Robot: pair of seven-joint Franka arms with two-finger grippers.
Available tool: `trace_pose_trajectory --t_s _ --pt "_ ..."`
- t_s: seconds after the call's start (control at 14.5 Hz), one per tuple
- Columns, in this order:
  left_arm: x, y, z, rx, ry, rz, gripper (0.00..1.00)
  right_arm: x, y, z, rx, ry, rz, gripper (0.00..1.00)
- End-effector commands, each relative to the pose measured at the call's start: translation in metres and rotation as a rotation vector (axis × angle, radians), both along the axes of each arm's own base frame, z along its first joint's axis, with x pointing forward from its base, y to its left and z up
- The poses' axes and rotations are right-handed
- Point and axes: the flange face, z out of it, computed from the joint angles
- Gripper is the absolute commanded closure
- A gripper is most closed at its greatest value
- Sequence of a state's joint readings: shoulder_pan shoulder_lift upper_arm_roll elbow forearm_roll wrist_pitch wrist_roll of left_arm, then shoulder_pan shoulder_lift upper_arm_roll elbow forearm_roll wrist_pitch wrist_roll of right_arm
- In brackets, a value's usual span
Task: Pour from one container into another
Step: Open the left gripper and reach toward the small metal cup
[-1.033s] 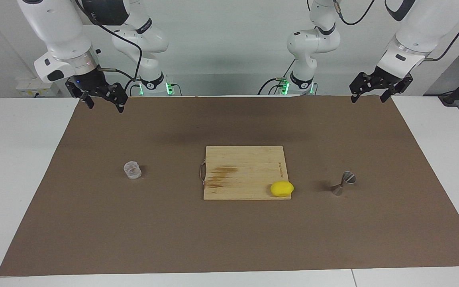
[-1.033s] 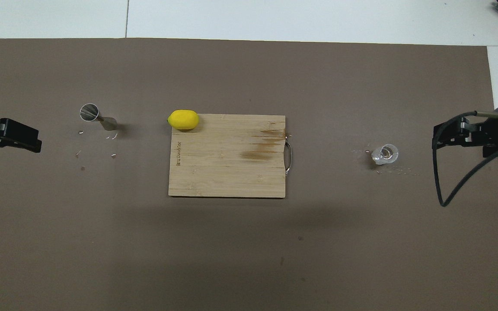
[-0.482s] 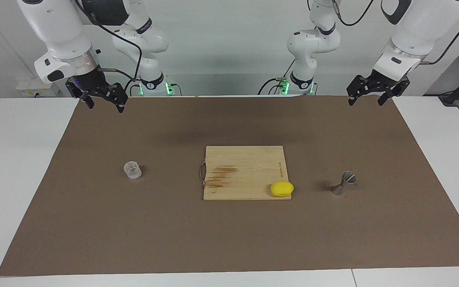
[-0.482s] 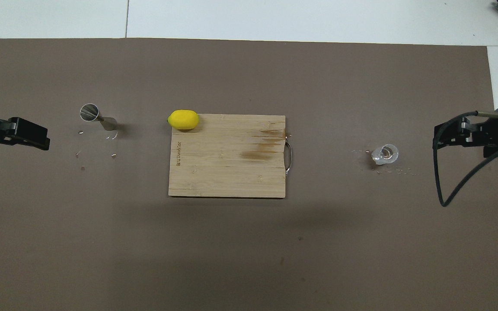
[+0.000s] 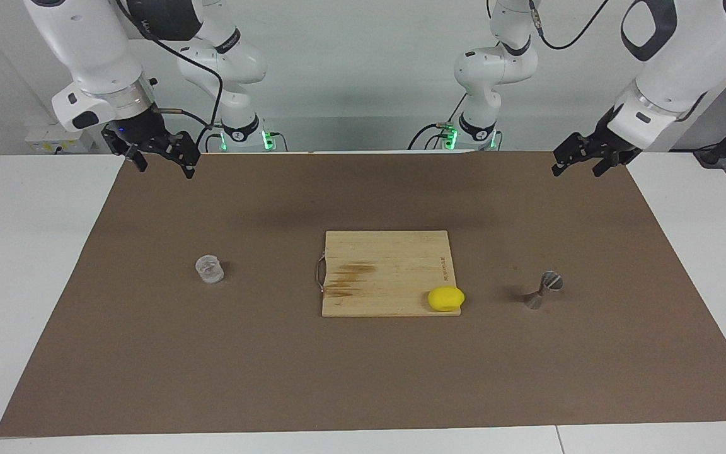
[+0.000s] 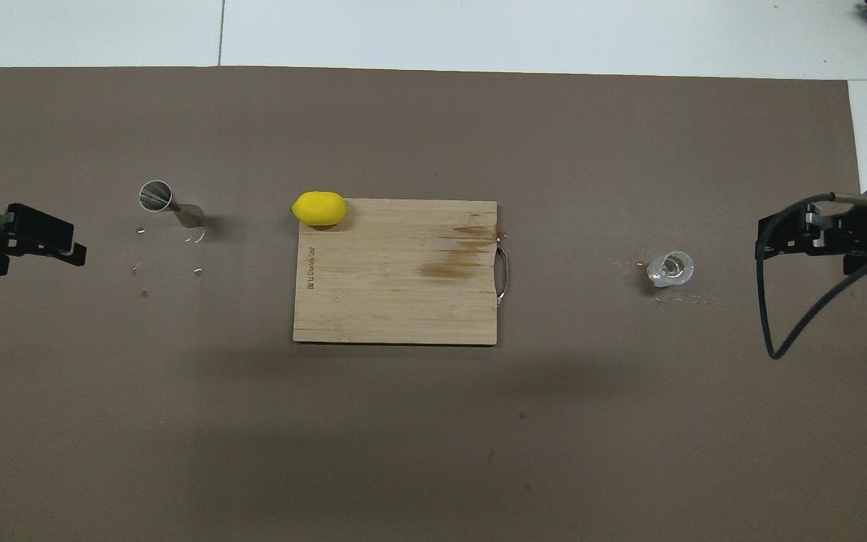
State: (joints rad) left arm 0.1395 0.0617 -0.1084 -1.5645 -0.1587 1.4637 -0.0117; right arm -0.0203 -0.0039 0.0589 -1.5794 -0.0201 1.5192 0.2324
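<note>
Both grippers hang high over the brown mat (image 5: 149,353), jaws spread and holding nothing: right gripper (image 5: 160,161), left gripper (image 5: 577,165).

The clear cup (image 5: 210,268) stands toward the right arm's end from the cutting board (image 5: 386,272), the steel jigger (image 5: 544,289) toward the left arm's end.

Likely risks: the ribbed cup slips in the grip, and the narrow-waisted jigger tips when nudged.

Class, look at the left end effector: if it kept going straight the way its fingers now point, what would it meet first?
Probably the brown mat. The left end effector points down and inward, and nothing stands in that line; the steel jigger seems clear of it, though depth is unclear.
</note>
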Motion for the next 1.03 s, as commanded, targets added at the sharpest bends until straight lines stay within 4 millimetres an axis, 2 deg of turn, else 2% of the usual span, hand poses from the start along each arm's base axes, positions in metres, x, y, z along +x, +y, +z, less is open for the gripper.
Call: trace_pose_trajectory --t_s 0.0,0.21,0.48,0.62,0.76,0.96 --pt "0.007 0.036 -0.048 -0.072 0.079 0.097 0.00 -0.006 -0.002 0.001 0.018 -0.008 0.008 0.00" --pt "0.012 0.066 -0.084 -0.161 0.119 0.349 0.00 -0.006 -0.003 0.001 0.018 -0.008 0.007 0.00" --pt "0.019 0.067 -0.119 -0.260 0.233 0.800 0.00 -0.006 -0.003 0.001 0.018 -0.008 0.007 0.00" --pt "0.025 0.076 -0.137 -0.316 0.332 1.048 0.00 -0.006 -0.003 0.001 0.018 -0.008 0.007 0.00" --pt "0.031 0.092 -0.156 -0.374 0.427 1.223 0.00 -0.006 -0.003 0.001 0.018 -0.008 0.007 0.00" --pt "0.042 0.119 -0.198 -0.483 0.571 1.440 0.00 -0.006 -0.003 0.001 0.018 -0.008 0.005 0.00"
